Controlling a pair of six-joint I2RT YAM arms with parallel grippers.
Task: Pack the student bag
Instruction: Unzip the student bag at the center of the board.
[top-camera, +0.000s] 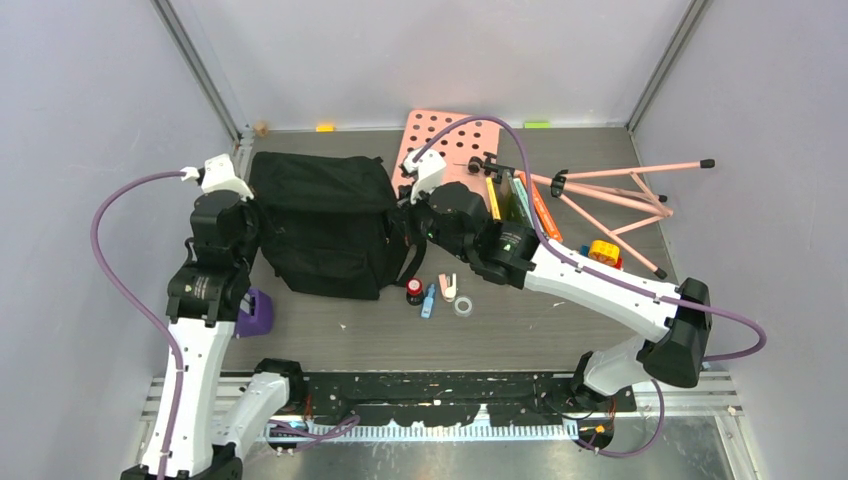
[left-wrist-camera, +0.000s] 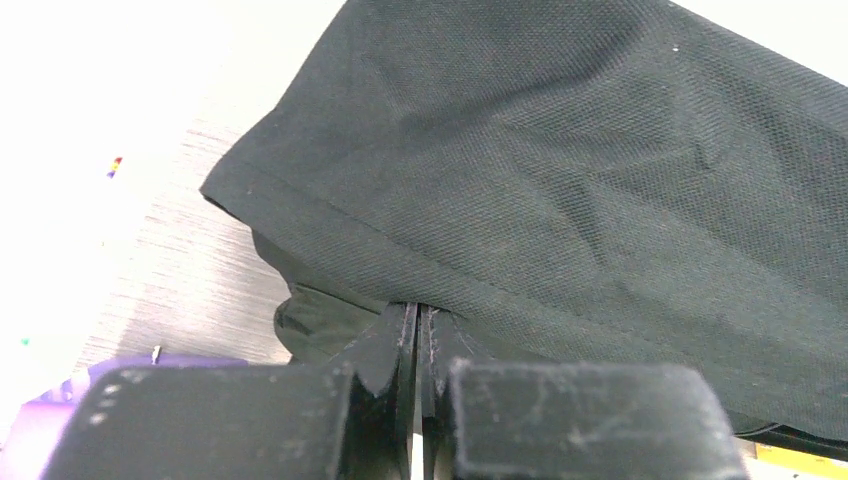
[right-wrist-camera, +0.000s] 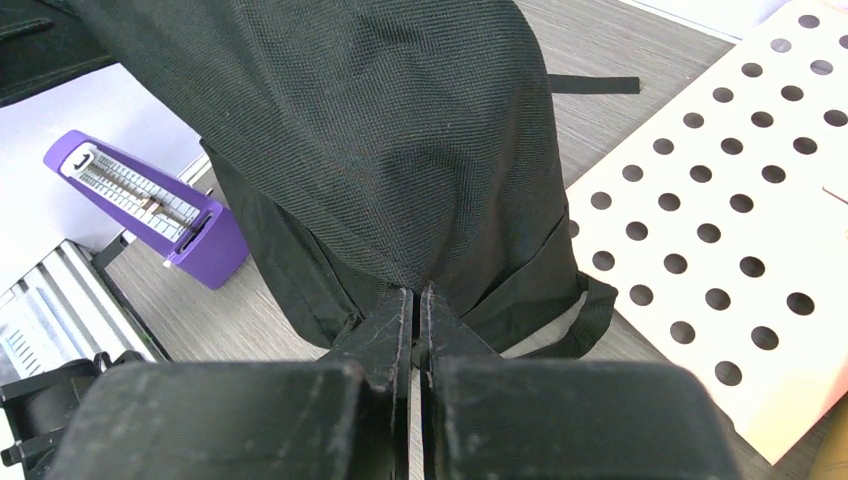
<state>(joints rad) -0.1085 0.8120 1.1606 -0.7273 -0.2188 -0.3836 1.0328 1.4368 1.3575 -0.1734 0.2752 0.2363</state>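
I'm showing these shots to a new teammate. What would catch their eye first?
A large black soft fabric backpack dominates the left half of the overhead view, with the left jaws and the right jaws each shut on its fabric, one at either side. Behind it to the right lies a pink perforated board, with a pink thin-legged folding stand further right. A purple pyramid-shaped metronome sits at the backpack's near left corner.

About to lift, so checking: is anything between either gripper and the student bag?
Nothing visible. The left gripper and the right gripper are each shut directly on the student bag fabric, one at each side, with no other item between.
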